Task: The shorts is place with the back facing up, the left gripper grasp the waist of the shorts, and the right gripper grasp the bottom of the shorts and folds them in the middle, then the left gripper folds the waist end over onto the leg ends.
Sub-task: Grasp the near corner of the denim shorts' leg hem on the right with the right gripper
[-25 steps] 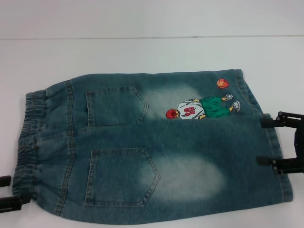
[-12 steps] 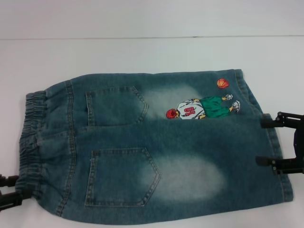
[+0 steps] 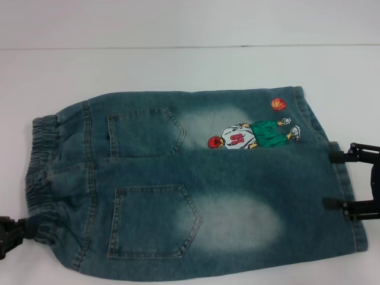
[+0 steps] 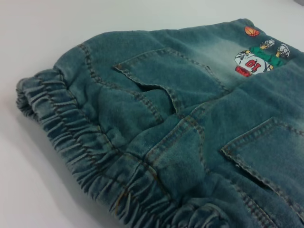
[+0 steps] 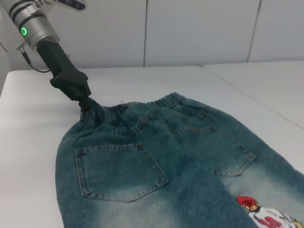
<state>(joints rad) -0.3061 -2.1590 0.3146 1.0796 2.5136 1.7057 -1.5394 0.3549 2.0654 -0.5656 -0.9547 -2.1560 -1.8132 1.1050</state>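
Head view: faded blue-green denim shorts (image 3: pixel 190 184) flat on white table (image 3: pixel 178 65), pockets up, unfolded. Black skeletal left gripper (image 3: pixel 24 228) fingers clenched on gathered elastic waist (image 3: pixel 38 178); black right gripper (image 3: pixel 341 181) fingers released, straddling leg hems (image 3: pixel 344 178).

Left wrist view: waistband bunched.

Right wrist view: left gripper pinching waist corner. Both folds remain.

A pair of blue-green faded denim shorts (image 3: pixel 190 184) was seen, its cloth matt and coarsely woven, with pale bleached patches. At nine o'clock, the gathered elastic waistband (image 4: pixel 90 156) was shown puckered and rough. At two o'clock, a thread-embroidered basketball-player figure (image 3: pixel 252 135) appeared faintly glossy. The white tabletop (image 3: pixel 178 68) underneath was shown smooth and matt.
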